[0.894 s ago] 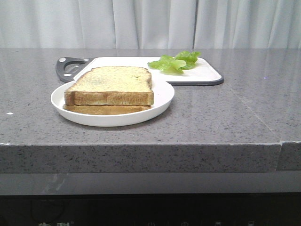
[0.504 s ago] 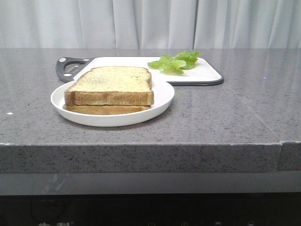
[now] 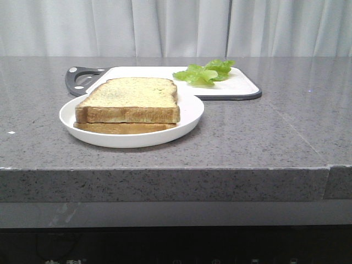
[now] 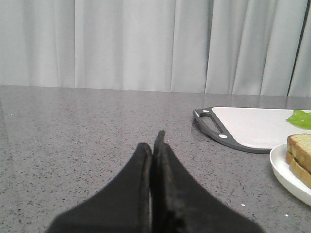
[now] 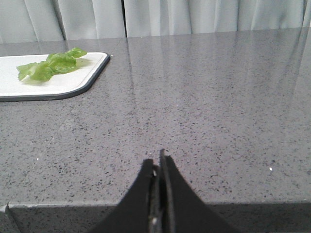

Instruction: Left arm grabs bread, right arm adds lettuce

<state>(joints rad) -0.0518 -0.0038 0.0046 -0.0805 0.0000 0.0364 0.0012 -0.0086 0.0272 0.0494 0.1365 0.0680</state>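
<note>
Grey speckled worktop, bread stacked on a second slice on white plate, lettuce laid on cutting board, left end effector and right end effector both closed on nothing.

Two bread slices (stacked), one plate, one cutting board, one lettuce.
</note>
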